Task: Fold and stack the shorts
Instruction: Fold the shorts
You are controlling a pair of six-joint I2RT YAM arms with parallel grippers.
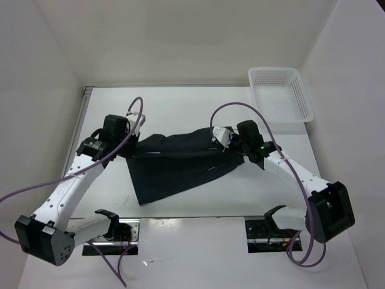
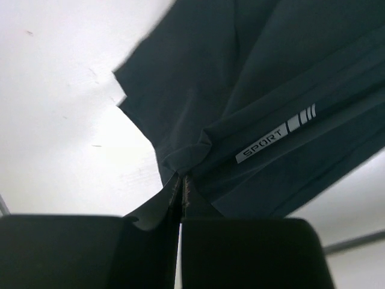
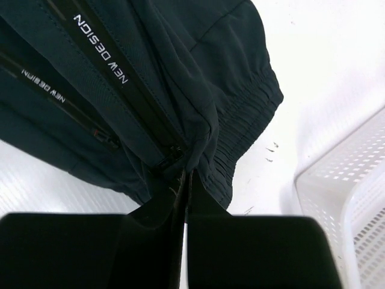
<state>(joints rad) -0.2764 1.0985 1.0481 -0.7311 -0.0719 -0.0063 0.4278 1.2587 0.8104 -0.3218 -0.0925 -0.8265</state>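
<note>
The left gripper (image 2: 180, 189) is pressed together on a bunched edge of the shorts (image 1: 174, 165), close to the "SPORT" mark. The right gripper (image 3: 183, 180) pinches the fabric just beside the gathered waistband.

In the top view the shorts are spread over the bench (image 1: 180, 108) between the two grippers. Their long axis runs 9 to 3 o'clock, with the left gripper at the 9 o'clock end and the right gripper at the 3 o'clock end. The loose cloth falls away from that line toward 6 to 7 o'clock, toward the arm bases.

Each arm holds its own end, so neither is nearer. The coming fold likely turns on this held edge, carried across the loose cloth. The white basket (image 1: 281, 90) stands well apart, at 1 o'clock from the right gripper.
</note>
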